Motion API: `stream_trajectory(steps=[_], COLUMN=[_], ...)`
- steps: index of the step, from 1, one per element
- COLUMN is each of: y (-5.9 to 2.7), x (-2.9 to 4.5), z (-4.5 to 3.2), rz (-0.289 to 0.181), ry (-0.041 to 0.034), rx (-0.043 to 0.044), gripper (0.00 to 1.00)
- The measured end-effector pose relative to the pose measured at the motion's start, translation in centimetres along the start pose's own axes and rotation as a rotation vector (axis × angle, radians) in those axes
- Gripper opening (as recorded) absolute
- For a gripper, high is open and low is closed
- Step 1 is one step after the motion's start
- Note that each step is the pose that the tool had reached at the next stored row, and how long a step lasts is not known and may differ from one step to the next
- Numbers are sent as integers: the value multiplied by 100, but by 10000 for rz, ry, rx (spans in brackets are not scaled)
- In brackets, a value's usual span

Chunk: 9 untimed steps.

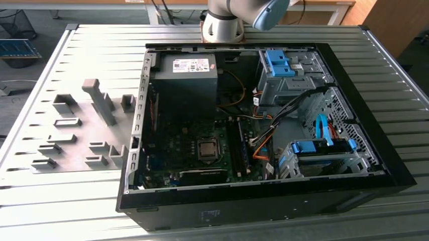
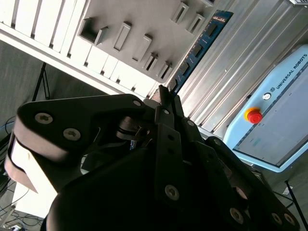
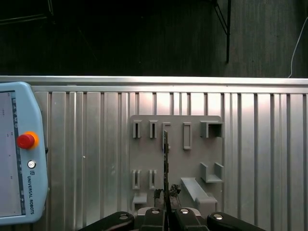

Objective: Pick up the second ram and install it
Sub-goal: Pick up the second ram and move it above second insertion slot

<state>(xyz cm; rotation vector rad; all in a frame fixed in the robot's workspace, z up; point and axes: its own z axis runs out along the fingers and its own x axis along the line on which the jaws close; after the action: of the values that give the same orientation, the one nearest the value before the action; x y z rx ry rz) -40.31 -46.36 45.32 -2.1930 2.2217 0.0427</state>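
Fingers (image 2: pixel 166 144) pinch the second ram (image 2: pixel 199 45) by one end above the grey fixture plate (image 3: pixel 192 159). I judge pickup done, but seating it in the open computer case (image 1: pixel 254 198) not yet.

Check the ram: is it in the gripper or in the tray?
In the gripper. In both wrist views the ram sticks out from between its shut jaws, above the grey tray.

Black fingers (image 2: pixel 167 108) pinch one end of the second ram (image 2: pixel 199 45) over a grey slotted holder (image 2: pixel 144 19) on the ribbed metal surface (image 2: pixel 250 48), a pale-blue control pendant (image 2: pixel 274 120) nearby.
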Motion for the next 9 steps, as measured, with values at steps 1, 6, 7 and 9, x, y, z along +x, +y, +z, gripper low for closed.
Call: stream_trajectory(steps=[1, 6, 7, 9], y=[0, 0, 0, 0], x=[0, -2, -2, -3], z=[-6, -33, -38, -45], rz=[0, 0, 0, 0], ry=[0, 1, 1, 1], rx=[0, -1, 0, 0], gripper=[14, 14, 14, 14])
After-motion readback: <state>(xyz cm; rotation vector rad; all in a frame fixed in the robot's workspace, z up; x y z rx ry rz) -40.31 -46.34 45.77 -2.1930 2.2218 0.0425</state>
